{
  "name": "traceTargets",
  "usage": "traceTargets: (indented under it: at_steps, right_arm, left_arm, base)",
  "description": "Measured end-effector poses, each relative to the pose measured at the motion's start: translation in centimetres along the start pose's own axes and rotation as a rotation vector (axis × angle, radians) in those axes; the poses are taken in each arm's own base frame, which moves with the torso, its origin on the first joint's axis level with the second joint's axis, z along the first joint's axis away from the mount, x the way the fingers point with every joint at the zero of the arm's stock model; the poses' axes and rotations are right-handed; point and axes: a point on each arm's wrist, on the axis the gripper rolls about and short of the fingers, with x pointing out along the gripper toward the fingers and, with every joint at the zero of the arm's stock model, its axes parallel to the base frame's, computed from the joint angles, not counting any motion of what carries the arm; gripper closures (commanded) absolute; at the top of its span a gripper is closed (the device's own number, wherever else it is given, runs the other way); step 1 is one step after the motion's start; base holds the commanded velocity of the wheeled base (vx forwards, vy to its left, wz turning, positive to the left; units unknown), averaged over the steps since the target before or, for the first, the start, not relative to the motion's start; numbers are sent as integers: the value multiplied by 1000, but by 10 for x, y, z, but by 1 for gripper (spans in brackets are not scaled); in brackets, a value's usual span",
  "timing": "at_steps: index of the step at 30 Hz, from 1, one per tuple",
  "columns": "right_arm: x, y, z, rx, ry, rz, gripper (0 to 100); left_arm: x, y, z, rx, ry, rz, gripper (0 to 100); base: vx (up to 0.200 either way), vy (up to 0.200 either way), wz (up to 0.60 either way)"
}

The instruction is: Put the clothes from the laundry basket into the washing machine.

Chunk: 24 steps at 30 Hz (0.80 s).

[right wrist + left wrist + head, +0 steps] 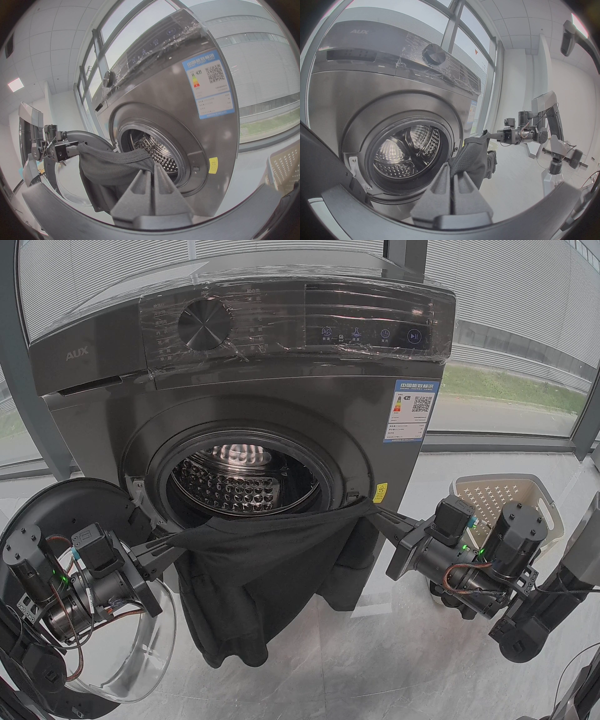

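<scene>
black garment of thin, soft cloth (262,565) hangs stretched between the two grippers. its top edge runs across the lower part of the round drum opening (244,480), and the rest falls toward the floor. i cannot tell if it touches the rim.

from the left: the round door with a clear glass bowl (125,652) stands open. just beside it, the left gripper (167,547) has its fingers closed on the left corner of the garment. in the middle stands the dark grey front-loading washing machine (262,390). on the right, the right gripper (377,516) pinches the other corner, its fingers also closed. behind it, on the floor, is the beige plastic laundry basket with small holes (500,490).

i judge that the cloth is light and limp. it will sag, and the long hanging part can catch on the rim. the two upper corners are a good place to hold it.

writing: a logo (77,354) at the upper left of the machine, small print around the round dial (204,324), a blue and white energy label with a code square (410,410), and a small yellow sticker (380,492).
</scene>
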Motion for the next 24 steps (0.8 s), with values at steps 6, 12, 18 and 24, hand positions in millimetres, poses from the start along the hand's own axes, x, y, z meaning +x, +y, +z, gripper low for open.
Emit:
traceTargets:
  at_steps: [6, 12, 18, 24]
  right_arm:
    - [3, 5, 15, -1, -60, 16, 100]
    - [5, 12, 30, 23, -122, 14, 100]
    - [6, 19, 39, 27, -160, 28, 100]
    - [7, 21, 43, 27, -176, 32, 100]
  left_arm:
    - [-6, -3, -1, 13, 11, 13, 100]
    - [-7, -2, -1, 39, 10, 16, 100]
    - [-6, 2, 4, 54, -13, 30, 100]
    - [-8, 3, 11, 62, -43, 40, 100]
  base:
    - [0, 0, 0]
    - [0, 0, 0]
    - [0, 0, 0]
    - [0, 0, 0]
